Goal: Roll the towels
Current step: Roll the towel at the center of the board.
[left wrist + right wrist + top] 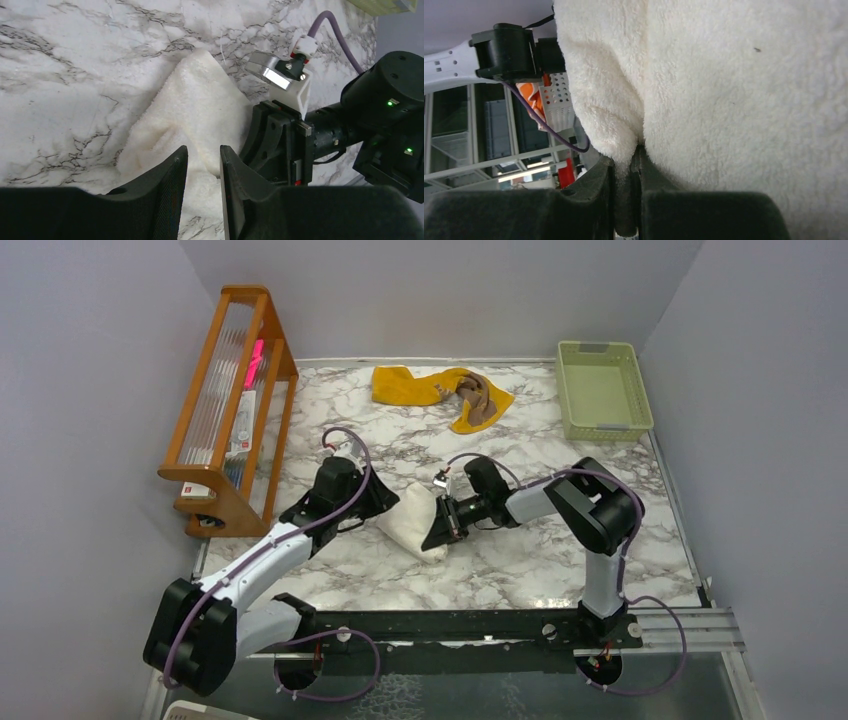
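The cream-white towel [412, 520] lies bunched on the marble table between my two grippers. My right gripper [438, 528] is shut on a fold of it; in the right wrist view the fold is pinched between the fingers [626, 155] and the towel [734, 90] fills the right and upper middle of the frame. My left gripper [385, 506] is at the towel's left edge, jaws a narrow gap apart [204, 150] over the towel [195, 110], gripping nothing. The mustard yellow towel [415, 385] lies crumpled at the back, with the brown towel [478, 397] on its right part.
A pale green plastic basket [600, 390] stands at the back right. A wooden rack [230, 410] stands along the left wall. The right gripper's body [280, 140] is close in front of my left fingers. Grey walls enclose the table.
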Tool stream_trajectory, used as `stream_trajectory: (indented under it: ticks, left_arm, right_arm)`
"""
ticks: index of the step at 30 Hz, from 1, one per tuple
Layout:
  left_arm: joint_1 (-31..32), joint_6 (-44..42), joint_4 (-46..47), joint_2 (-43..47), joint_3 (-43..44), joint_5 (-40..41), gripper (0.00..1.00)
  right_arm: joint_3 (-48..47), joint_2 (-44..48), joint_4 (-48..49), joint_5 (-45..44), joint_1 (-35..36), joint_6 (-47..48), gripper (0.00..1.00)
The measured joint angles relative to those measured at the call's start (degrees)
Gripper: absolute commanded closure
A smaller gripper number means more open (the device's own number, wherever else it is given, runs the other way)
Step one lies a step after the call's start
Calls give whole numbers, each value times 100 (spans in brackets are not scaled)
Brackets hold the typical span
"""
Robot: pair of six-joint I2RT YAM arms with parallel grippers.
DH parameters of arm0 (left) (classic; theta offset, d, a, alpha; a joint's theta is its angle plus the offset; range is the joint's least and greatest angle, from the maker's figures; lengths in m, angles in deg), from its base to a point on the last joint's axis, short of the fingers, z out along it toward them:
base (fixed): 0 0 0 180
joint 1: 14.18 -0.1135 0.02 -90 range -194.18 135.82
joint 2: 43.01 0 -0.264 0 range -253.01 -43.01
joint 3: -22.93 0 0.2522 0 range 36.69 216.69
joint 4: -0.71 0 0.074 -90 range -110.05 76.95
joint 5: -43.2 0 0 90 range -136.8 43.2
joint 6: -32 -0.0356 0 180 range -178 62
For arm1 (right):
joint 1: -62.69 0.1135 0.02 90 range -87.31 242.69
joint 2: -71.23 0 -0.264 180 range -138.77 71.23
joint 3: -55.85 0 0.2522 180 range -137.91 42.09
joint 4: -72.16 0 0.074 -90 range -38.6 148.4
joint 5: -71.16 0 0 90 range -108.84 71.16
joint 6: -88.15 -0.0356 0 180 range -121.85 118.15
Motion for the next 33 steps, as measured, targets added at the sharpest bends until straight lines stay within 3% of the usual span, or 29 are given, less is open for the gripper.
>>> stream_trajectory:
  ticks: [11, 14, 16, 21, 27, 30, 33]
  left_arm:
    - [0, 348, 1119, -651, -601, -708, 67]
    - [-2, 448, 1438, -850, -688, -802, 67]
    - [0, 483, 1635, -1036, -723, -831, 68]
    - [0, 509, 2092, -1574, -811, -811, 68]
    - [15, 516, 2540, -1652, -999, -658, 68]
    - [15, 527, 2649, -1626, -1078, -588, 68]
    - [28, 529, 2658, -1596, -1102, -516, 69]
  right_arm:
    - [400, -518, 1257, 446, -330, -1517, 94]
    - [367, -518, 1172, 437, -337, -1519, 88]
    - [306, -509, 1014, 409, -337, -1462, 78]
    - [61, -278, 170, 136, -326, -992, 55]
    - [-229, 739, -1215, -1034, -319, 190, 45]
    - [-361, 1388, -1591, -1740, -271, 898, 34]
    - [-374, 2114, -1773, -2623, -81, 1703, 32]
